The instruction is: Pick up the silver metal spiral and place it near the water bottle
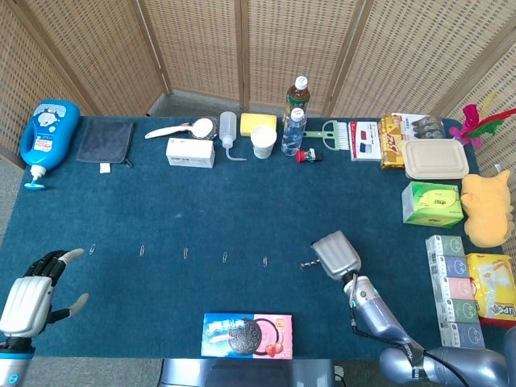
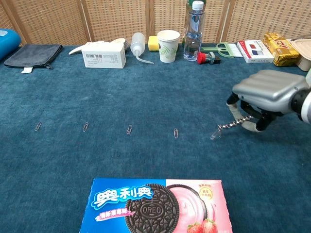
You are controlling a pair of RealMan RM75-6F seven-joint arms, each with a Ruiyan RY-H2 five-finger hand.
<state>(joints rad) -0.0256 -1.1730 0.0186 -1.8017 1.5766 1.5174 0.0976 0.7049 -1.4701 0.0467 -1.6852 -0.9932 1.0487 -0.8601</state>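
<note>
The silver metal spiral [image 2: 233, 124] is a thin twisted rod that sticks out leftward and downward from under my right hand [image 2: 269, 94], which pinches its right end. Its free tip hangs just above the blue cloth. From the head view the spiral [image 1: 307, 264] shows as a short stub left of that right hand [image 1: 334, 254]. The clear water bottle [image 2: 193, 30] with a white cap stands upright at the table's far edge, well beyond the hand; the head view also shows the bottle [image 1: 293, 133]. My left hand [image 1: 32, 294] hangs above the near left corner, fingers apart and holding nothing.
Several paper clips [image 2: 129, 129] lie in a row across the middle. An Oreo box [image 2: 154, 206] sits at the near edge. A paper cup [image 2: 168, 45], a squeeze bottle [image 2: 138, 44] and a white box [image 2: 103, 54] flank the bottle. Boxes [image 1: 432, 203] crowd the right side.
</note>
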